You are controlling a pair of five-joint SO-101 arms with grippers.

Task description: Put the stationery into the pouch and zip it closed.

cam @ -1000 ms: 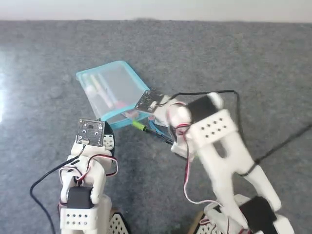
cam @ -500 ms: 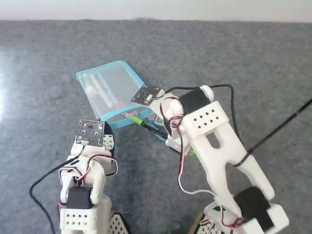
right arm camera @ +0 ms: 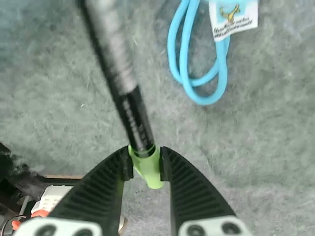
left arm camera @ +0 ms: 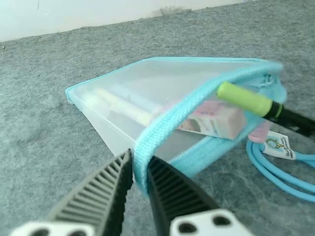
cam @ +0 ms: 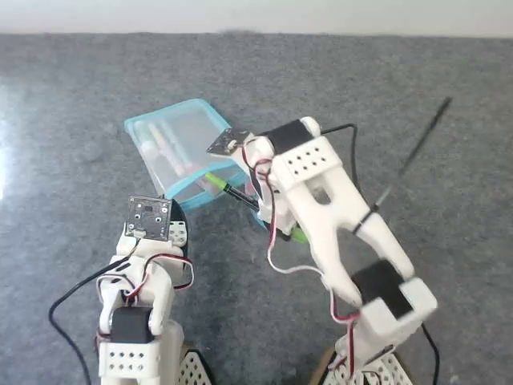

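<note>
Right arm swung left over last second, pen (left arm camera: 246, 98) nosing further into pouch (cam: 180, 144) mouth; left hand (left arm camera: 140, 169) clamped on pouch's teal rim, holding mouth open on desk (cam: 417, 80); other sticks already inside; right hand (right arm camera: 145, 164) pinched on pen's green tail end; risks: cap snags zipper edge, pen pivots in narrow pinch; hard push drags rim out of left hand; blue cord (right arm camera: 197, 64) beside mouth may tangle.

Teal pouch (cam: 180, 148) open; green-black pen (left arm camera: 250, 101) at mouth.
</note>
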